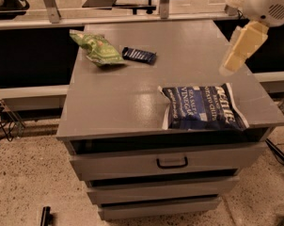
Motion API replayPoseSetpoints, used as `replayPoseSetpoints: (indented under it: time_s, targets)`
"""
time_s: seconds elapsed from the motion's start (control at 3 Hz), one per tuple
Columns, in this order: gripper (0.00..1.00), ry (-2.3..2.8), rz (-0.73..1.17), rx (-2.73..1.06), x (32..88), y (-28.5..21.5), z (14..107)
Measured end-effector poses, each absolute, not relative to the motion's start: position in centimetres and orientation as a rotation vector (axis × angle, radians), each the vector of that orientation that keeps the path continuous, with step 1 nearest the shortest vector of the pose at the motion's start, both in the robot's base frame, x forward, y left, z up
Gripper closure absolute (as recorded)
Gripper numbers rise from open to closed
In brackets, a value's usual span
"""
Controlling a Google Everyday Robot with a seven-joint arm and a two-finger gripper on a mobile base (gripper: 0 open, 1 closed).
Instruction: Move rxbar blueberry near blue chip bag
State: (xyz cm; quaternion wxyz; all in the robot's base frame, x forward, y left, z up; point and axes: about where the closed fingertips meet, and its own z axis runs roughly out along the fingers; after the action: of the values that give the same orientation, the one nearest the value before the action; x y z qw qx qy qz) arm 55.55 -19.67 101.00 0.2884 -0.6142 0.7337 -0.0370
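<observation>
1. A grey cabinet top (132, 93) fills the middle of the view. It is flat and slightly glossy, and it sits over a stack of drawers. The uppermost drawer (132, 166) has a dark handle at its centre.
2. The cabinet stands on a speckled floor (24, 173). Dark cables (3, 124) hang at the picture's left, and a pale metal frame (50, 4) runs behind the far edge of the top.
3. The arm (269, 1) enters from the upper right corner of the picture. Its white rounded housing carries a cream section that slants down and to the picture's left.
4. The gripper (229, 66) is at the low end of that slant, over the right part of the grey top. It holds nothing that can be seen, and whether it is open or closed cannot be told.
5. The blue chip bag (204, 108) lies flat just on the camera's side of the gripper tip, at the front right of the top. It is near the gripper but not touching it.
6. The rxbar blueberry (139, 55) lies well apart from the gripper, off to the picture's left at about the same depth on the top. It is also well apart from the blue chip bag.
7. A green bag (97, 48) lies just beside the bar, on the side away from the gripper.
</observation>
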Motion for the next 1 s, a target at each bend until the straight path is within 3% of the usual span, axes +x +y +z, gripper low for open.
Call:
replayPoseSetpoints:
  time_s: [0.67,1.0]
  targets:
    - [0.00,1.777,0.120,-1.515,66.1,-13.2,101.5]
    - [0.00,1.777,0.121,-1.515,66.1,-13.2,101.5]
